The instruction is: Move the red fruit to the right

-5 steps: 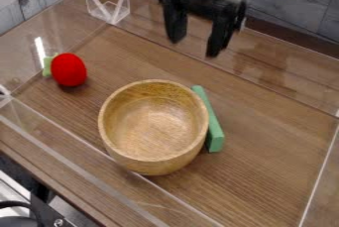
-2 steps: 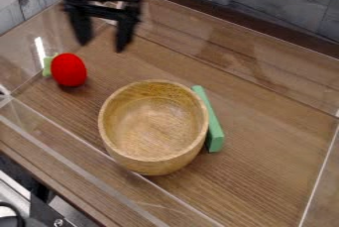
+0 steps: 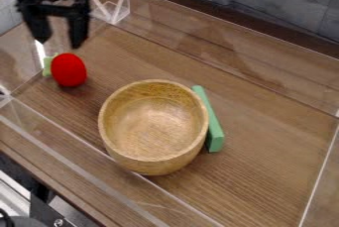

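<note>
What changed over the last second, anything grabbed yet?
The gripper swept from the upper right of the view across to the upper left, now hanging open just above the red fruit. Nothing was grasped or released. The red fruit, wooden bowl and green block all stayed put.

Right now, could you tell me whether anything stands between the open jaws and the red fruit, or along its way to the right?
Nothing sits between the gripper and the red fruit just below it. To the fruit's right, the wooden bowl stands in the way, with a green block against its far side.
</note>
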Controlling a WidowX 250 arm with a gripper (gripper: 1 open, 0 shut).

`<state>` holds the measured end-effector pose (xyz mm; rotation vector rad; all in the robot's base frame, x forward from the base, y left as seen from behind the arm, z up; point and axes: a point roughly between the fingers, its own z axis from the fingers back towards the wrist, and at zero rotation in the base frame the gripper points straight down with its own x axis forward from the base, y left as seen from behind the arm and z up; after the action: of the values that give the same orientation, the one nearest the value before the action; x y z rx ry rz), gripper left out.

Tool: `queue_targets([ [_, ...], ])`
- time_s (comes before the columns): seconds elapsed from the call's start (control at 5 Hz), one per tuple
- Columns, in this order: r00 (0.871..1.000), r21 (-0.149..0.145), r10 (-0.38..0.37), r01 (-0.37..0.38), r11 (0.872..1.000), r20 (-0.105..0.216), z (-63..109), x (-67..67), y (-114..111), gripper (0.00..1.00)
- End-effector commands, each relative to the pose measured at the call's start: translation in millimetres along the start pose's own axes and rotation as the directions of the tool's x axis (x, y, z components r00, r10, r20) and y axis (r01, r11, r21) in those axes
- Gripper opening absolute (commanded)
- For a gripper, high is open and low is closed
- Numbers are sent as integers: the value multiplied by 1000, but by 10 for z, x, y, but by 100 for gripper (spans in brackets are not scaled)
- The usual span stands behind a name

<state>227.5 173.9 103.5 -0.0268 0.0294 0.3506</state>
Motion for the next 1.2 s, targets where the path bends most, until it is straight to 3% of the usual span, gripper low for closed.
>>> queue_targets([
  [0.0, 998, 11, -3, 2, 1000, 61, -13, 92, 133, 100],
  [0.4, 996, -2, 63, -63, 998, 57, -201, 73, -70, 100],
  [0.8, 983, -10, 161, -161, 987, 83, -117, 256, -126, 100],
  [1.0, 978, -8, 189, -189, 982, 86, -202, 295, -30, 100],
])
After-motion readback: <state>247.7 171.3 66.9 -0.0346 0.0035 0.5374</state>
